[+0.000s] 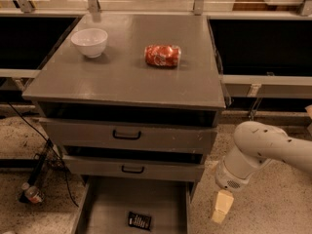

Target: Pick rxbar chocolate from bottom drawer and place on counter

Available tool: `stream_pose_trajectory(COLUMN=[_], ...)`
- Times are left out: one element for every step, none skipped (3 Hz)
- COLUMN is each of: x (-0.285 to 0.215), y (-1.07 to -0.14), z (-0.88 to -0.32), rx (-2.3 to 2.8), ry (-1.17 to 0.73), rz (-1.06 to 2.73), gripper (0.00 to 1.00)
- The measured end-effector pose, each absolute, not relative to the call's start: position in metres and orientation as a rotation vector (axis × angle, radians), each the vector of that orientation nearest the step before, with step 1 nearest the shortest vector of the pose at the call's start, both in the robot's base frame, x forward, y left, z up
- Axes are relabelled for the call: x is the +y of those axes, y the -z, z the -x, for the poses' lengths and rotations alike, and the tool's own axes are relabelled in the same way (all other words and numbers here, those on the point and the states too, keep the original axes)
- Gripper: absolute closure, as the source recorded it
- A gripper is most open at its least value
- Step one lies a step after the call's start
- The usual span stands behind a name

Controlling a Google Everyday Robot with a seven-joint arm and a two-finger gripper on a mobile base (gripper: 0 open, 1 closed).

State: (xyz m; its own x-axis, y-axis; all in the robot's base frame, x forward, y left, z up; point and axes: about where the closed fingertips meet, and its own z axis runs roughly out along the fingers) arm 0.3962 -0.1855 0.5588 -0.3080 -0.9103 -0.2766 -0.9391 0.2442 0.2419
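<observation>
The rxbar chocolate, a small flat black bar with white lettering, lies on the grey floor of the open bottom drawer, near its front edge. My gripper hangs at the lower right, outside the drawer and to the right of the bar, above the speckled floor. The white arm reaches in from the right edge. The counter is the grey cabinet top above.
A white bowl stands at the counter's back left and a red can lies on its side near the middle. Two grey drawers with black handles sit above the bottom drawer. Cables and a bottle lie on the floor at left.
</observation>
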Motion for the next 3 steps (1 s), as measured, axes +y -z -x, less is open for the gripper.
stream_pose_trajectory(x=[-0.185,-0.166,-0.142], y=[-0.558,-0.549,-0.564], z=[-0.396,-0.379,-0.356], rx=[2.411,2.347,2.273], ry=[-0.574,-0.621,-0.583], rz=[1.800,1.931,2.030], gripper=[0.00,0.00,0.00])
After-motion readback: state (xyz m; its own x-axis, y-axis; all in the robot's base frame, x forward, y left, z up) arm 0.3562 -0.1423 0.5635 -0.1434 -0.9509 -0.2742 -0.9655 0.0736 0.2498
